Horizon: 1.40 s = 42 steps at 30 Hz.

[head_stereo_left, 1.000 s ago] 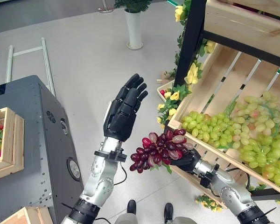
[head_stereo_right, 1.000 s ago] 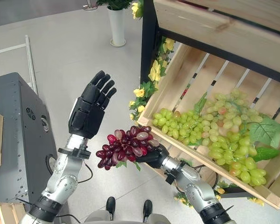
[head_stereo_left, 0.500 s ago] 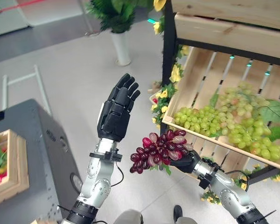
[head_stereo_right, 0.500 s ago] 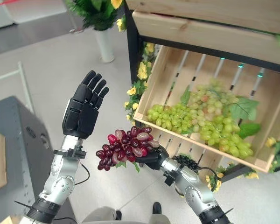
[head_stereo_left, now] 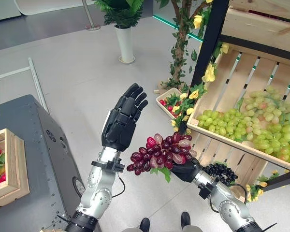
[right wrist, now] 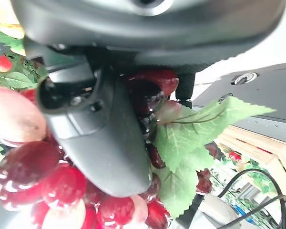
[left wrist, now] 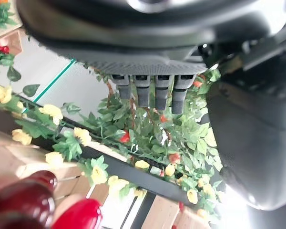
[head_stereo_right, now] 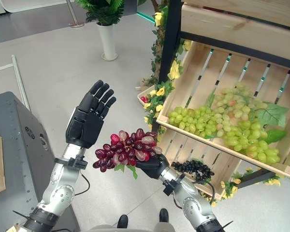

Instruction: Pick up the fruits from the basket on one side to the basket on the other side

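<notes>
The bunch of dark red grapes (head_stereo_left: 162, 154) stays clamped in the right hand (head_stereo_left: 185, 170), carried in mid-air left of the slatted wooden crate (head_stereo_left: 241, 92) of green grapes (head_stereo_left: 246, 128); both the hand and the camera have moved. The left hand (head_stereo_left: 123, 121) stays raised, fingers straight, empty: the transfer is under way.

The right hand (head_stereo_left: 184, 170) sits at the right end of the red grapes (head_stereo_left: 159, 153); the wooden crate (head_stereo_left: 280, 166) and green grapes (head_stereo_left: 261, 135) run off the picture's edge.
</notes>
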Available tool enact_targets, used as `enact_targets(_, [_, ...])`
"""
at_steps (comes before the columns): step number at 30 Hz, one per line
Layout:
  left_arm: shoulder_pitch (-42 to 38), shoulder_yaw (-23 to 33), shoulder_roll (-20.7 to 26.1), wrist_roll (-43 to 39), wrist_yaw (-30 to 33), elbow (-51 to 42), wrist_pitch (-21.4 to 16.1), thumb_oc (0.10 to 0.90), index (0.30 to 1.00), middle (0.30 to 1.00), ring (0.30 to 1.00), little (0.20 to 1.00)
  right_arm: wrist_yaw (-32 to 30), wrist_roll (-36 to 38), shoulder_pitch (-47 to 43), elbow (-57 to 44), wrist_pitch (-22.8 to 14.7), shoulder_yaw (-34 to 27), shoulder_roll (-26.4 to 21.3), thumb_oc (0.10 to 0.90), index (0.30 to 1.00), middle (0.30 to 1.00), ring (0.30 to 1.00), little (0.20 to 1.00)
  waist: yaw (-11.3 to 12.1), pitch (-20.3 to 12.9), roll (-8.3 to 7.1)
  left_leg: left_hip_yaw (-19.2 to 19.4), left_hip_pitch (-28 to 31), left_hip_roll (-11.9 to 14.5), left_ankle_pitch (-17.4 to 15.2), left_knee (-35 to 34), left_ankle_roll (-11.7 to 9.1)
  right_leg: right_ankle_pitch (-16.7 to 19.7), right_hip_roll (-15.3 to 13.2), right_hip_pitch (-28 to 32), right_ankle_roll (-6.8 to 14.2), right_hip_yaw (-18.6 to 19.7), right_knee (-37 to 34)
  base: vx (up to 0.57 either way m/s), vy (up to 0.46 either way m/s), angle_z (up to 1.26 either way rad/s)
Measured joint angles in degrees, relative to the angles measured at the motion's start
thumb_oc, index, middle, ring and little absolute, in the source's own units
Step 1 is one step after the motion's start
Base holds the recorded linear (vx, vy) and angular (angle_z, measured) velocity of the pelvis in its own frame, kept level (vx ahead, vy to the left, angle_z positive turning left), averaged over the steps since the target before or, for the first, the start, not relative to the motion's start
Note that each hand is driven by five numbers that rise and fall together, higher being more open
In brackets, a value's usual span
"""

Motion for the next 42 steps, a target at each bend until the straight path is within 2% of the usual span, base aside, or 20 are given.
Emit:
enact_targets(3, [-0.12,-0.45,0.03,0.03,-0.17,0.01,0.43,0.800,0.900,0.900,0.900,0.900,0.01,0.01,-0.08,0.06,0.00,-0.16,-0.69,0.400,0.300,0.300,0.300,0.300,-0.48,1.26,-0.18,1.24,0.62,0.06,-0.16,-0.03,0.24,0.13,0.10,-0.53,0.09,0.02,1.12,-0.15,0.065,-0.24])
enact_targets(5, [-0.11,-0.59,0.03,0.04,-0.12,0.04,0.47,0.800,0.900,0.900,0.900,0.900,0.07,0.00,-0.71,0.43,0.00,-0.20,-1.87,0.400,0.300,0.300,0.300,0.300,-0.16,2.41,0.74,3.54,0.07,0.80,-0.59,1.19,0.87,1.71,1.48,-3.00,-1.30,-2.33,4.53,-0.17,0.056,-0.48])
enact_targets(7, [-0.07,-0.48,0.50,0.03,0.11,0.09,0.47,0.800,0.900,0.900,0.900,0.900,0.19,0.03,-1.31,0.75,0.00,-0.18,-2.69,0.400,0.300,0.300,0.300,0.300,0.41,3.14,1.55,5.68,-0.61,2.08,-1.12,1.81,1.71,3.29,2.46,-4.64,-1.21,-5.21,5.79,-0.14,-0.011,-0.54])
enact_targets(8, [-0.06,-0.32,0.28,0.04,0.26,0.00,0.44,0.800,0.900,0.900,0.900,0.900,0.29,0.06,-2.22,1.41,0.00,-0.04,-3.10,0.400,0.300,0.300,0.300,0.300,1.02,3.73,2.68,6.86,-0.38,3.69,-0.86,1.48,1.54,1.11,3.48,-6.86,-1.84,-5.60,10.61,-0.10,-0.069,-0.36])
enact_targets(9, [-0.13,-0.33,0.18,0.07,0.55,-0.24,0.48,0.800,0.900,0.900,0.900,0.900,0.30,0.04,-3.40,2.41,0.00,0.03,-3.50,0.400,0.300,0.300,0.300,0.300,0.79,4.29,4.77,7.21,-1.62,6.51,-0.58,2.22,0.92,-4.66,6.05,-11.53,-5.13,-7.62,26.75,-0.08,-0.115,-0.28])
enact_targets(10, [-0.14,-0.24,0.45,0.12,0.57,-0.92,0.52,0.800,0.900,0.900,0.900,0.900,0.34,0.02,-3.51,2.20,0.00,0.09,-4.04,0.400,0.300,0.300,0.300,0.300,1.19,4.30,4.59,7.35,-2.16,7.50,-0.46,2.73,0.46,-8.49,6.44,-12.79,-5.00,-8.38,35.56,-0.05,-0.109,-0.08])
enact_targets(12, [0.02,0.27,0.69,0.11,0.84,-1.18,0.53,0.800,0.900,0.900,0.900,0.900,0.42,-0.05,-3.31,2.19,-0.01,-0.02,-4.36,0.400,0.300,0.300,0.300,0.300,2.69,4.05,3.24,9.05,-2.02,7.96,-0.27,2.77,-0.46,-13.58,5.11,-9.55,-4.64,-9.44,38.45,-0.02,-0.215,-0.12])
enact_targets(13, [0.09,1.11,0.74,0.09,1.25,-1.46,0.54,0.800,0.900,0.900,0.900,0.900,0.52,-0.09,-3.42,2.05,-0.01,-0.01,-4.32,0.400,0.300,0.300,0.300,0.300,3.80,3.88,2.59,10.80,-2.02,8.37,-0.09,2.71,-1.16,-16.43,3.60,-6.68,-4.70,-10.15,35.86,-0.01,-0.287,-0.34])
enact_targets(14, [0.27,1.95,0.88,0.10,1.75,-1.88,0.44,0.800,0.900,0.900,0.900,0.900,0.95,-0.10,-3.34,1.55,-0.01,0.09,-4.21,0.400,0.300,0.300,0.300,0.300,5.00,3.62,1.85,11.47,-2.30,8.15,-0.10,2.69,-1.99,-17.33,1.84,-3.82,-4.80,-11.26,30.05,-0.02,-0.229,-0.44])
enact_targets(15, [0.25,2.26,1.29,0.10,1.90,-1.94,0.39,0.800,0.900,0.900,0.900,0.900,1.42,-0.10,-3.34,1.45,-0.01,0.10,-3.83,0.400,0.300,0.300,0.300,0.300,5.66,3.56,1.07,11.57,-2.38,7.65,-0.36,2.76,-2.49,-17.91,1.85,-2.50,-4.20,-10.97,26.42,-0.05,-0.297,-0.58])
enact_targets(16, [0.37,2.69,1.85,0.12,2.32,-1.85,0.24,0.800,0.900,0.900,0.900,0.900,2.30,-0.11,-3.59,1.47,0.00,0.43,-3.46,0.400,0.300,0.300,0.300,0.300,6.60,3.46,0.07,11.13,-2.36,7.78,-0.24,2.64,-3.90,-19.62,2.43,0.14,-3.96,-10.91,19.57,-0.06,-0.285,-0.65])
enact_targets(18, [1.79,2.49,0.96,0.16,2.95,-1.28,-0.27,0.800,0.900,0.900,0.900,0.900,4.28,-0.56,-4.07,2.01,0.40,0.73,-4.07,0.400,0.300,0.300,0.300,0.300,7.42,2.48,2.17,11.32,-2.06,10.75,-0.10,1.27,-5.12,-14.45,6.01,2.40,-5.08,-11.15,11.09,-0.10,-0.385,-0.83])
enact_targets(19, [1.79,2.10,0.87,0.30,2.94,-1.07,-0.41,0.800,0.900,0.900,0.900,0.900,4.96,-0.54,-4.25,2.06,0.48,0.82,-4.64,0.400,0.300,0.300,0.300,0.300,6.57,2.38,2.25,11.30,-1.94,12.20,0.36,0.95,-5.96,-12.58,7.30,3.44,-5.50,-10.79,8.41,-0.11,-0.444,-0.67])
enact_targets(22, [1.52,1.61,-0.26,1.21,3.16,-0.27,-0.59,0.800,0.900,0.900,0.900,0.900,5.00,-0.76,-5.11,2.14,1.09,0.87,-6.38,0.400,0.300,0.300,0.300,0.300,4.89,2.13,1.95,11.01,-2.08,13.03,-0.01,1.13,-6.74,-10.93,8.81,3.45,-6.20,-8.93,6.19,-0.03,-0.390,-0.32])
enact_targets(23, [1.38,1.64,-0.91,1.28,3.34,-0.26,-0.59,0.800,0.900,0.900,0.900,0.900,5.01,-0.77,-5.04,2.16,1.70,0.78,-6.92,0.400,0.300,0.300,0.300,0.300,3.52,2.07,1.84,10.50,-2.15,13.30,0.06,1.12,-6.87,-10.16,8.97,4.35,-6.20,-9.53,4.61,-0.03,-0.418,-0.03])
enact_targets(24, [1.31,1.80,-1.71,1.29,3.72,-0.37,-0.59,0.800,0.900,0.900,0.900,0.900,5.01,-0.83,-4.98,2.16,2.54,0.72,-7.48,0.400,0.300,0.300,0.300,0.300,3.17,1.96,1.67,10.51,-2.11,13.28,0.06,1.10,-6.87,-9.43,9.12,5.01,-6.28,-9.41,3.20,-0.04,-0.270,0.07])
enact_targets(33, [1.20,3.80,-2.19,1.37,5.66,-0.77,-0.71,0.800,0.900,0.900,0.900,0.900,5.01,-2.33,-3.60,2.13,3.76,0.67,-8.23,0.400,0.300,0.300,0.300,0.300,2.96,1.83,1.46,8.46,-3.94,13.63,0.72,0.88,-7.82,-8.11,10.10,5.45,-6.73,-11.06,0.52,-0.06,-0.174,0.10])
enact_targets(37, [1.24,3.83,-2.19,1.36,6.08,-0.76,-0.73,0.800,0.900,0.900,0.900,0.900,5.00,-2.33,-3.49,2.45,3.69,0.77,-7.64,0.400,0.300,0.300,0.300,0.300,3.57,1.84,1.43,7.55,-5.16,13.37,0.78,1.19,-7.88,-8.08,10.00,4.74,-6.80,-11.62,0.59,-0.03,-0.011,0.14])
enact_targets(41, [0.96,3.90,-2.15,5.43,11.21,-0.75,-4.80,0.800,0.900,0.900,0.900,0.900,4.87,-2.30,-4.22,4.24,2.21,2.30,-6.98,0.400,0.300,0.300,0.300,0.300,4.32,2.05,1.04,6.49,-6.53,12.95,0.78,1.85,-7.87,-8.06,9.98,4.15,-6.74,-12.45,0.52,-0.15,-0.036,0.11])
enact_targets(42, [0.31,4.06,-2.11,7.38,13.98,-0.70,-7.29,0.800,0.900,0.900,0.900,0.900,4.73,-2.28,-5.00,5.25,1.66,3.02,-6.90,0.400,0.300,0.300,0.300,0.300,4.59,2.18,0.76,5.95,-8.22,12.96,0.79,2.60,-7.87,-8.01,10.09,2.90,-6.74,-12.76,0.75,-0.27,-0.065,0.17])
